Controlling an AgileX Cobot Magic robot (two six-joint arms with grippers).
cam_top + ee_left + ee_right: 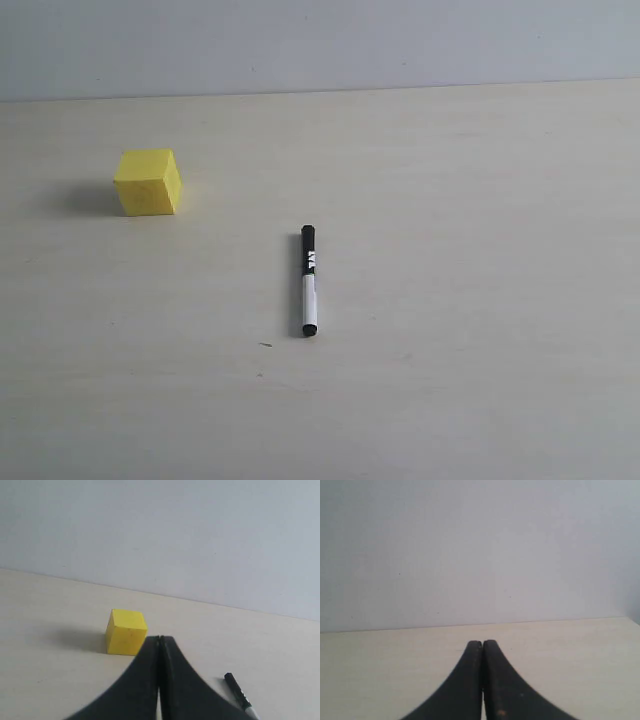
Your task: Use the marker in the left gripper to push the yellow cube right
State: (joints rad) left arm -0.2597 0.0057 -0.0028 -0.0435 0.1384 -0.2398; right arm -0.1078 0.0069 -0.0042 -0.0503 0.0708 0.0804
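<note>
Marker [309, 280] lies flat on the pale surface [480, 200], near the middle of the exterior view. Its black cap half points toward the far wall [320, 40] and its white barrel half toward the camera, with a small label where the 2 halves meet. It rests free on the surface, in no claw's hold.

The yellow cube [148, 182] sits to the marker's left and farther back, well apart from it. It stands square on the surface, with a soft shadow on its left side.

In the left wrist view the left claw [160, 639] has its 2 black fingers pressed together tip to tip, with nothing between them. The cube [126, 631] stands just beyond the tips, and the marker's black end [237, 692] shows off to the other side, lying on the surface.

In the right wrist view the right claw [482, 643] is closed the same way, fingers touching and holding nothing, pointed across the surface toward the wall.
</note>
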